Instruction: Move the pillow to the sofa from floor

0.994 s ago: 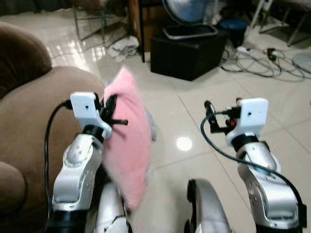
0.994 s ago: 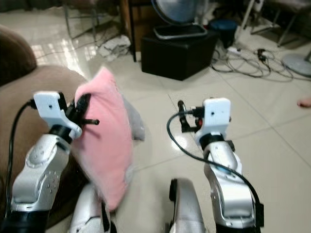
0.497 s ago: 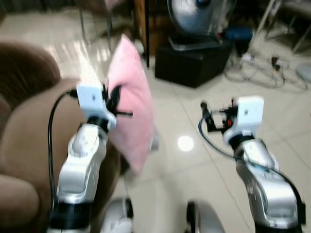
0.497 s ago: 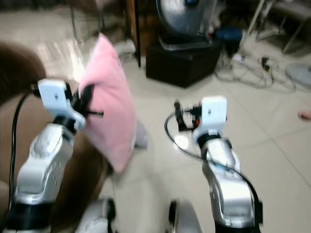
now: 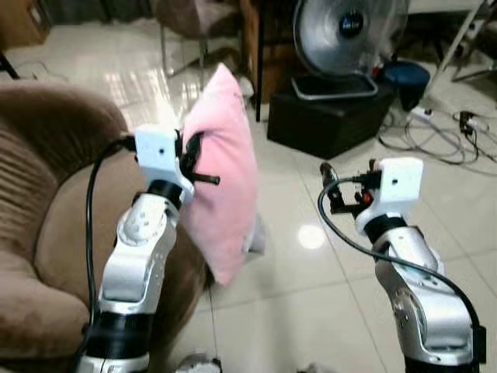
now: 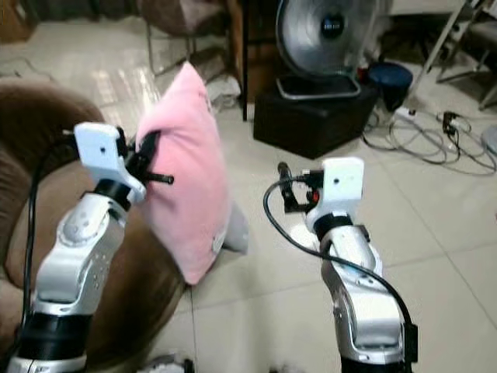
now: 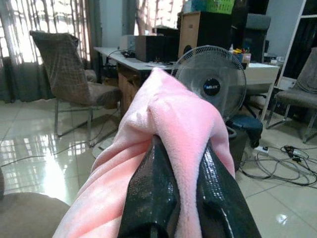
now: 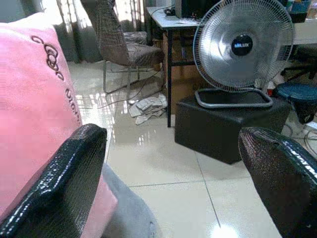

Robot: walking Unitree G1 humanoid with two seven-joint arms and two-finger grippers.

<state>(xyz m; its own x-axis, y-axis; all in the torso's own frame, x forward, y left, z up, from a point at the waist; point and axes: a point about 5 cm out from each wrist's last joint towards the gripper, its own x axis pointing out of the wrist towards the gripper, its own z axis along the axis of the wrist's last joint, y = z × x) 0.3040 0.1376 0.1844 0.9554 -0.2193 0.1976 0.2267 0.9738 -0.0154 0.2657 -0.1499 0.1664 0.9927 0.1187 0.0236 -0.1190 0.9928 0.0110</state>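
step: carry to sofa [image 5: 46, 233] | my left gripper [image 7: 181, 173] pinches pillow [image 5: 221, 194] edge, pillow hanging below it | right gripper [image 8: 173, 173] wide open, empty | tip: swing left over seat, release low

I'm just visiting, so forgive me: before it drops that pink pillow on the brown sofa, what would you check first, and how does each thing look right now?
1. Grip on the pink pillow: the left gripper has its two black fingers pinched on a fold of it. Ok.
2. Pillow off the floor: it hangs in the air beside the sofa. Ok.
3. Pillow over the seat: it hangs by the armrest, over the tiles, not over the cushion. Not ok.
4. Right gripper: open, holding nothing, close beside the pillow. Ok.
5. Space on the seat cushion: mostly in view, empty. Ok.
6. Fan and floor cables: well away from the arms. Ok.
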